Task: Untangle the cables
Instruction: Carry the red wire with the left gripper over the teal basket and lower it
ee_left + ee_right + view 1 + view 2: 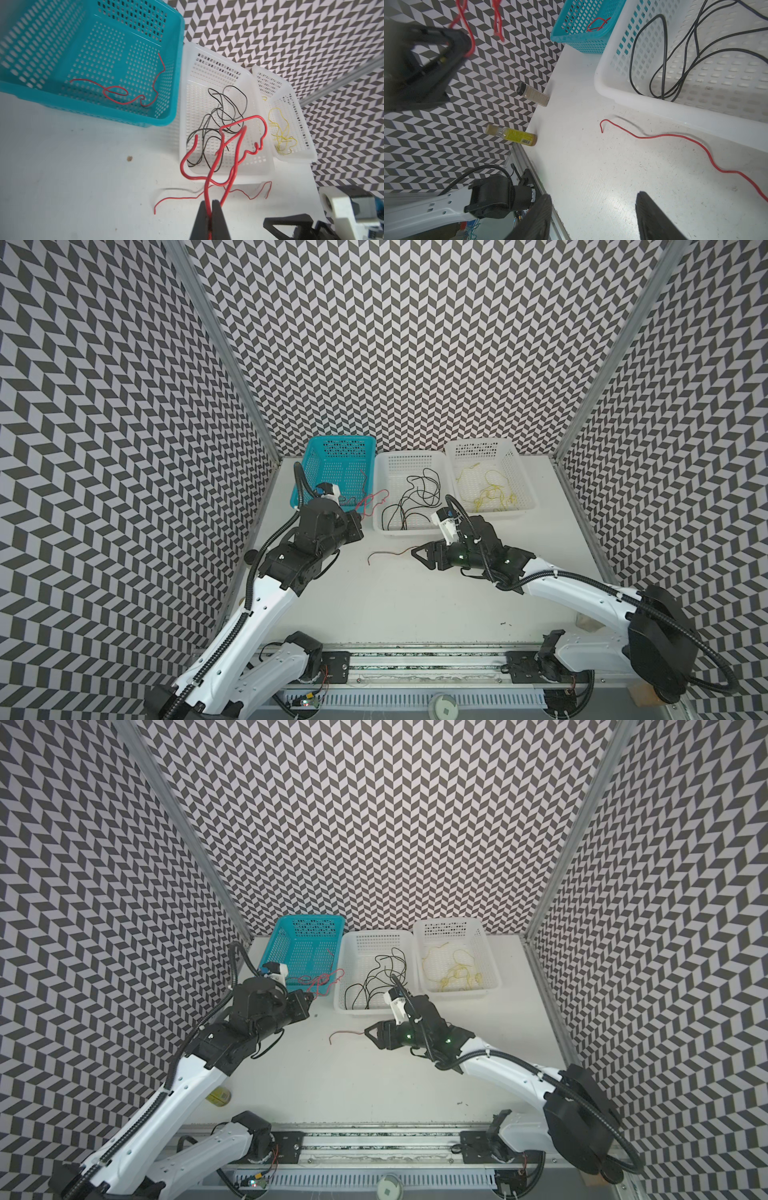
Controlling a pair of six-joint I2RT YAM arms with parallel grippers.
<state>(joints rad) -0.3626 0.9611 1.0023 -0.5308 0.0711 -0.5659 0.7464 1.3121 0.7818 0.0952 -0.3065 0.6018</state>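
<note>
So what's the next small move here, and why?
Probably swing the left end effector, shut on a bundle of thin red wires, a little over the teal perforated plastic basket and release: another red wire already lies inside it, so red seems sorted there.

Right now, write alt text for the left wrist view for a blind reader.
The shut left tool holds a tangle of red cables above the table; behind them is a white basket of black cables, between a teal basket with one red cable and a second white basket of yellow cables. A loose red cable lies on the table.
</note>
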